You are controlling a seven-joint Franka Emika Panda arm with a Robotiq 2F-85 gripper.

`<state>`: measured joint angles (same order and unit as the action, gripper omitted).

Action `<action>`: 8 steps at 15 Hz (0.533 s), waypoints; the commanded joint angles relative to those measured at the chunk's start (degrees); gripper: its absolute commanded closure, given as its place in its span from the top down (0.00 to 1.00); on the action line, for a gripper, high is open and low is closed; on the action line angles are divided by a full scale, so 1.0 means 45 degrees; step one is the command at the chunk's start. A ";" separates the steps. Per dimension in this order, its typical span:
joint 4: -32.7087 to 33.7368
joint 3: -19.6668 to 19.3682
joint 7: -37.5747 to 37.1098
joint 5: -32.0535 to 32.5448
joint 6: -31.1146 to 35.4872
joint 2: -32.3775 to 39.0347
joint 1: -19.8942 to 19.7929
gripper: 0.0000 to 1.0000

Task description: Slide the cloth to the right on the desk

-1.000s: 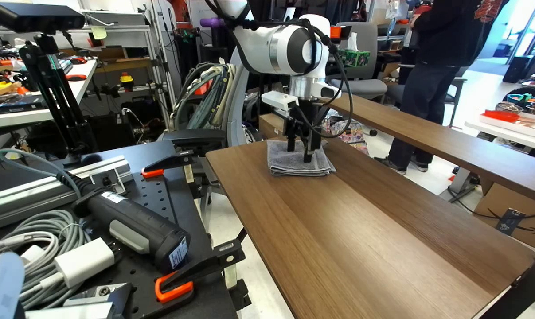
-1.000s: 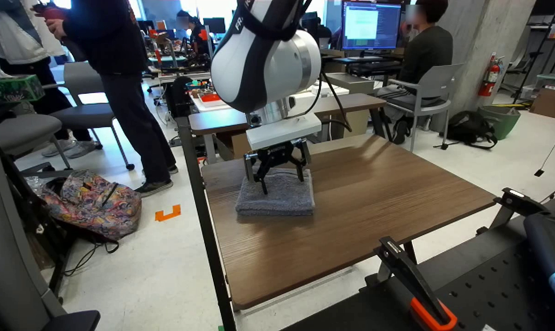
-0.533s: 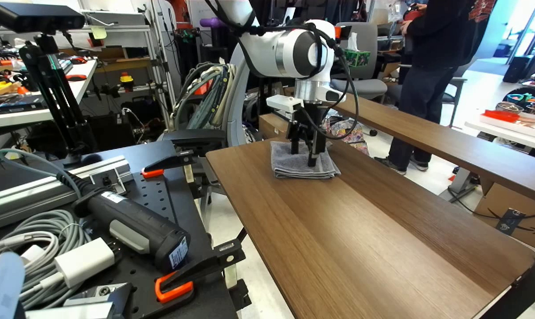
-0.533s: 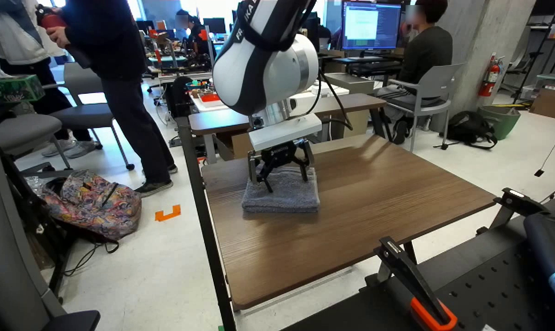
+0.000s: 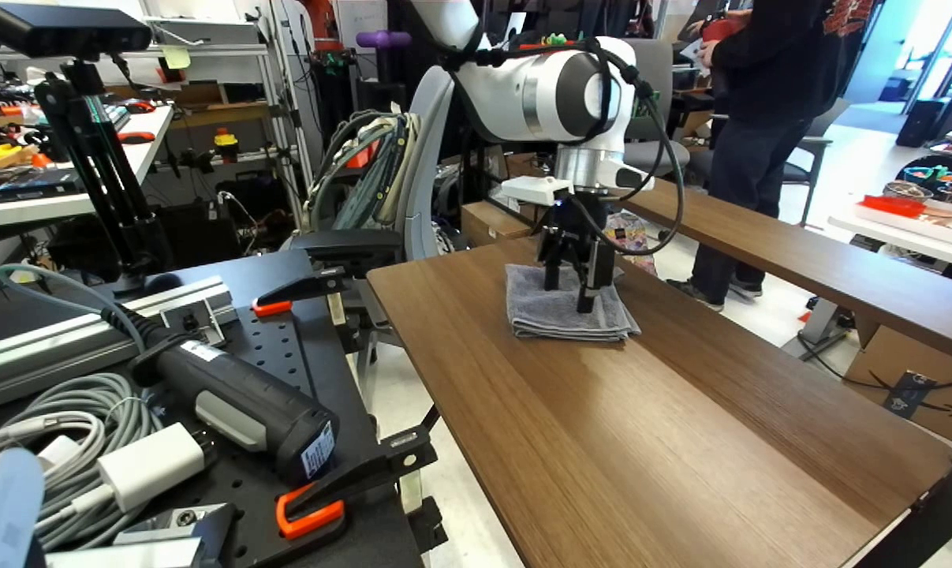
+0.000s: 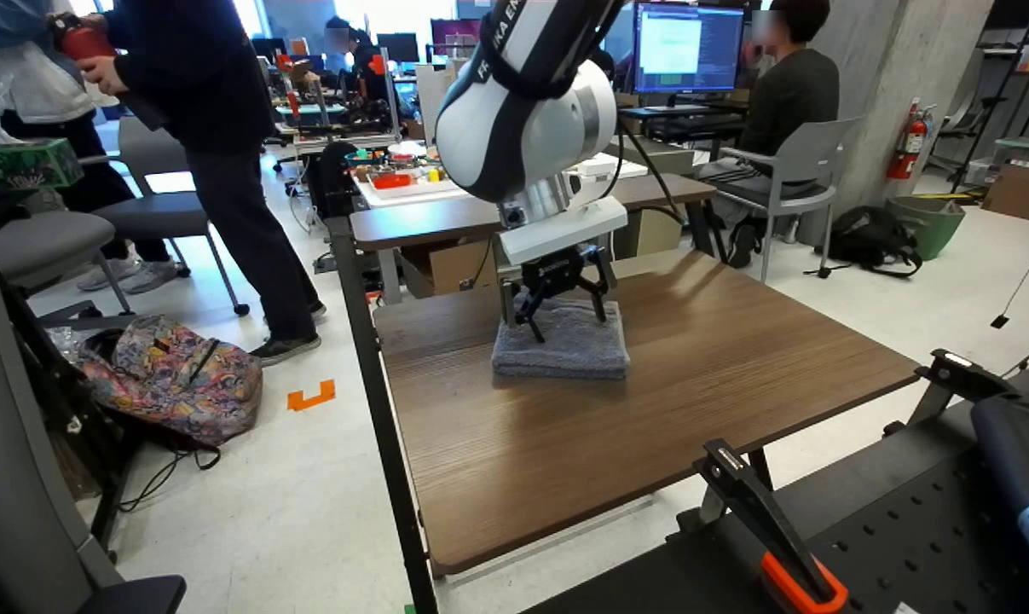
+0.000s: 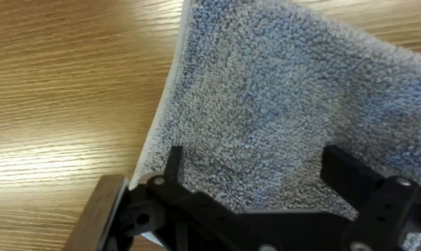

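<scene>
Cloth [image 6: 570, 351] must travel right across the desk [image 6: 676, 392]; it lies toward the far left in an exterior view, beneath the gripper [image 7: 254, 149], spread wide and pinching nothing; fingertips [image 7: 346, 170] seem pressed in, so drag level with light, even pressure

Gripper [image 7: 254, 150] at the desk's far side, jaws spread wide, black fingers [image 7: 350, 176] well apart over the grey terry cloth [image 7: 266, 87], touching it or not, can't tell! Pale hem [image 7: 167, 89] curving along the cloth's left edge, and left of that, wood-grain desk [image 7: 64, 80], gleaming in bright streaks!
</scene>
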<state>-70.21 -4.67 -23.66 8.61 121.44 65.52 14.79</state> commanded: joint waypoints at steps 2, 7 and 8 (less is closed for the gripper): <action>0.1119 -0.0034 0.0989 -0.0325 -0.1131 0.0587 -0.1129 1.00; 0.2123 0.0020 0.1939 -0.0834 -0.2305 0.0982 -0.2632 1.00; 0.2241 0.0001 0.1971 -0.0970 -0.2483 0.0963 -0.2874 1.00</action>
<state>-65.57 -4.85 -17.08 6.44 114.42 67.27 4.73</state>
